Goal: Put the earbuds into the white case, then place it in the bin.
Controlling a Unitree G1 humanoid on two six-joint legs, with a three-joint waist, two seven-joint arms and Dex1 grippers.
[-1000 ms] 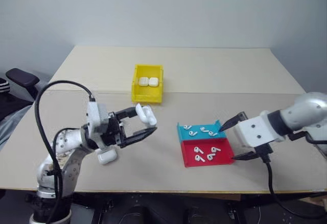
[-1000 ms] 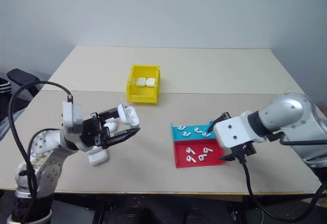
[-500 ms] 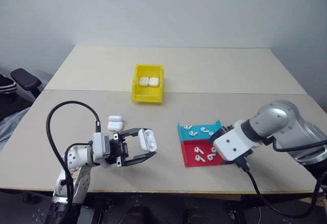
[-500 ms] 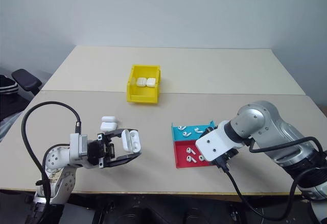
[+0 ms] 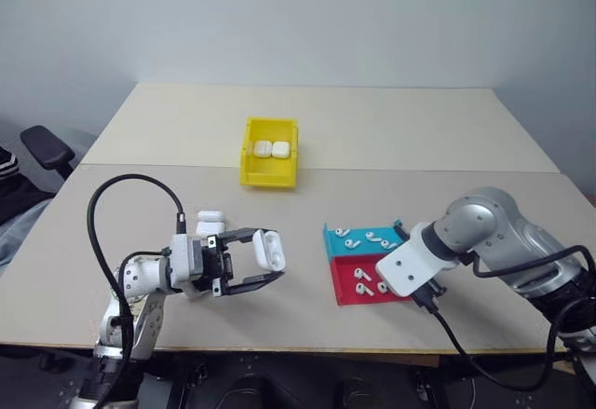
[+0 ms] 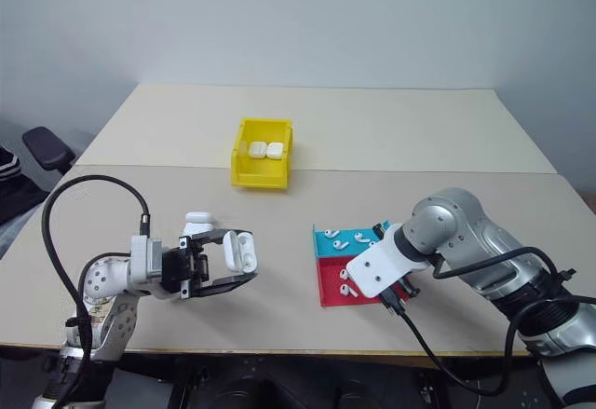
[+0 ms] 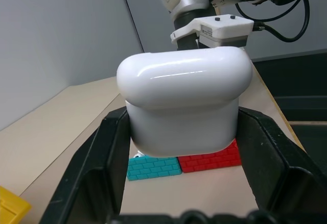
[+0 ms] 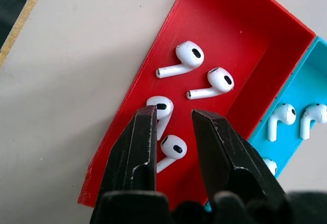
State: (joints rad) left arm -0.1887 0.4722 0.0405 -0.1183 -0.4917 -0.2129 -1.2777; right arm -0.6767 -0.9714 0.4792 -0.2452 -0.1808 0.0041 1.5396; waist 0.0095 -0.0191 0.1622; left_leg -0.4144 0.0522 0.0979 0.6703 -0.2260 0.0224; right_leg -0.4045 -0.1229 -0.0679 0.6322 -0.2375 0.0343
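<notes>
- The left gripper (image 5: 272, 262) holds a white case (image 5: 270, 250) between its two black fingers, squeezed tight on it. The case is up off the table (image 5: 372, 129), and its lid is open.
- In the left wrist view the case (image 7: 184, 101) sits snug between both fingers.
- The right gripper (image 8: 173, 127) points down into the red half of a tray (image 5: 346, 276). Its fingers have a small gap between them and most likely hold an earbud.
- An earbud (image 8: 159, 107) lies just by the tip of one finger. Another earbud (image 8: 171, 150) lies between the two fingers, lower down. I cannot tell which of them the fingers hold.
- Two more earbuds (image 8: 181, 59) lie farther along in the red half.
- The other half of the tray is teal (image 5: 358, 238) and has more earbuds in it.
- The yellow bin (image 5: 270, 153) is farther back on the table, well apart from both grippers. Two white cases (image 5: 271, 149) lie inside it, side by side.
- Another white case (image 5: 209, 220) sits on the table just behind the left gripper.
</notes>
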